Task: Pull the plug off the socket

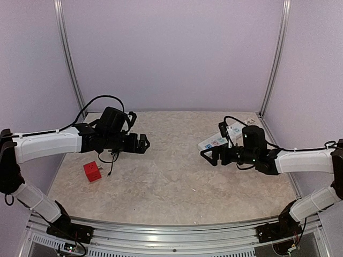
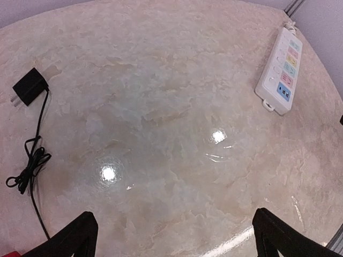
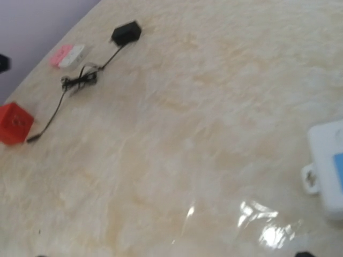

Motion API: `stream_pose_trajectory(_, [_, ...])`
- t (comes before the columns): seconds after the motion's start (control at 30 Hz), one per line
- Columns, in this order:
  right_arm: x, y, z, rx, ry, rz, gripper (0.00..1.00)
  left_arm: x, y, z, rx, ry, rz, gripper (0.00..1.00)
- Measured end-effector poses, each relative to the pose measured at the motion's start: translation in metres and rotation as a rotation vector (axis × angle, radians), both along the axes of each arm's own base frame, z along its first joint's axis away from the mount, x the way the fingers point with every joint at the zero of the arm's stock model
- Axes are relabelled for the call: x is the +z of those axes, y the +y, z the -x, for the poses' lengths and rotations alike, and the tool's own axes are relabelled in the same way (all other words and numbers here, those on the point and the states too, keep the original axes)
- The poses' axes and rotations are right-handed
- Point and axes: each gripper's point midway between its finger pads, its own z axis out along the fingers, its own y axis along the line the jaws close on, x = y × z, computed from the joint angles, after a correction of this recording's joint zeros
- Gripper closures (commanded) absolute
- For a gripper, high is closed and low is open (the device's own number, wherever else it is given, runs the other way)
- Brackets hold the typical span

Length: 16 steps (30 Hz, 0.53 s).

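Black plug (image 2: 30, 87) lies unplugged, well apart from the socket (image 2: 281, 70); left gripper (image 1: 140, 143) and right gripper (image 1: 209, 157) both gape wide, empty. Pulling appears finished; only retreat remains.

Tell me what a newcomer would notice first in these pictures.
The brightest thing is a red cube on the left of the table. At the far right lies the white socket with pastel outlets, and the black plug with its tangled cord lies well apart from it, on the left. The left pincer and the right pincer hang open and empty.
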Motion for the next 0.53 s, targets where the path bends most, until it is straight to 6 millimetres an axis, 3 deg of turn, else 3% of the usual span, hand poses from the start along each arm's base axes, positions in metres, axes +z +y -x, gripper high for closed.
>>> stream_pose_trajectory(0.17, [-0.023,0.010,0.023,0.030,0.014,0.036,0.00,-0.041,-0.025,0.016,-0.060,0.044,-0.045,0.01])
stream_pose_trajectory(0.33, [-0.049,0.007,0.042,0.037,0.038,0.060,0.00,-0.074,-0.023,0.032,-0.059,0.089,-0.041,0.01])
stream_pose_trajectory(0.43, [-0.056,0.003,0.043,0.022,0.045,0.071,0.00,-0.083,-0.018,0.035,-0.039,0.098,-0.028,0.01])
stream_pose_trajectory(0.53, [-0.053,0.003,0.041,0.011,0.032,0.064,0.00,-0.079,-0.019,0.035,-0.035,0.084,-0.006,0.01])
